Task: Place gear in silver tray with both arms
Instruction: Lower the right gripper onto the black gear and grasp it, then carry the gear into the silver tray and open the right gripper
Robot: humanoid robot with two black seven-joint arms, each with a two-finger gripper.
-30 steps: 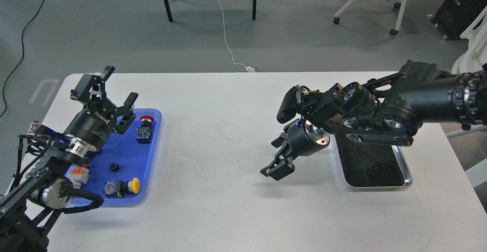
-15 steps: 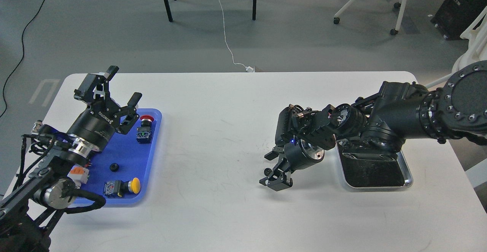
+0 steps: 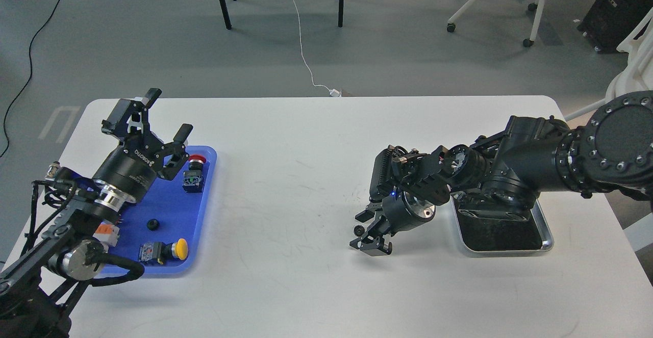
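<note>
The left arm [image 3: 76, 210] comes in from the 8 o'clock corner and slants up toward 1 o'clock over a blue tray [image 3: 168, 210] on the left side of the white table [image 3: 285, 200]. The left gripper [image 3: 148, 119] points up and away, its jaws spread wide with nothing between them, one finger over the bare table at the tray's 11 o'clock side and the other just above the tray's far edge.

On the blue tray, a red-capped push button [image 3: 195, 174] sits near the 1 o'clock corner. A small black gear [image 3: 152, 224] lies near the middle, apart from the other parts. An orange and white connector block [image 3: 104, 232] lies at the tray's 9 o'clock side, partly behind the arm, and a yellow-capped push button [image 3: 164, 251] lies on its side near the 6 o'clock edge.

Right of the table's centre, the right gripper [image 3: 368, 233] hangs low over the bare table, pointing toward 7 o'clock. Its jaws are narrowed onto a small black toothed gear [image 3: 359, 230] that shows at their 9 o'clock side. The right arm [image 3: 535, 167] reaches in from the 3 o'clock edge.

The silver tray [image 3: 546, 238] rests on the table just at 3 o'clock of that gripper, its far half hidden under the arm's wrist and its dark bottom showing nothing in the visible part.
</note>
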